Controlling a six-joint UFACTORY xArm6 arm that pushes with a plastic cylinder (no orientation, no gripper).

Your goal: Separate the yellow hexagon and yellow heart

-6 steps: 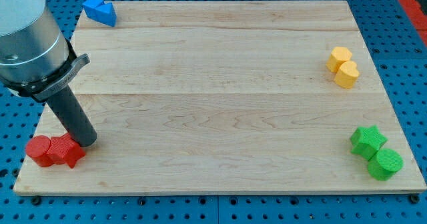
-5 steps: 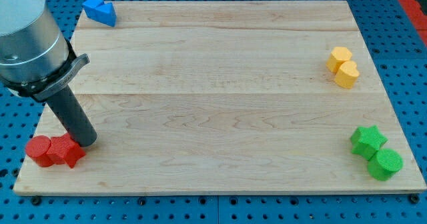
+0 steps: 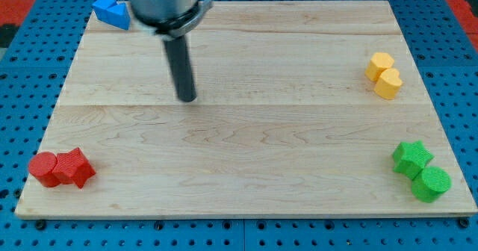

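Item: arm, entering from the far edge of the view, left of centre, its grey cylindrical body cut off by the frame; a straight dark rod hung nearly upright from it, leaning slightly toward the right at its lower end. My tip (image 3: 187, 98) rested on bare wood of the board (image 3: 246, 169), in the left half, touching no block. No jaws were fitted, so no open or closed state applied. Item: yellow hexagon (image 3: 379, 63), near the board's right edge, in the far half. Item: yellow heart (image 3: 388, 83), touching the hexagon on its near-right side; the pair lay well apart from my tip, far across the board to the right. Item: blue block (image 3: 112, 12), at the far left corner, just left of the arm's body; shape not clearly made out. Item: red cylinder (image 3: 43, 168) and red star (image 3: 74, 168), touching side by side at the near left corner, well apart from my tip. Item: green star (image 3: 411, 158) and green cylinder (image 3: 431, 184), touching at the near right corner, the cylinder nearer and further right.
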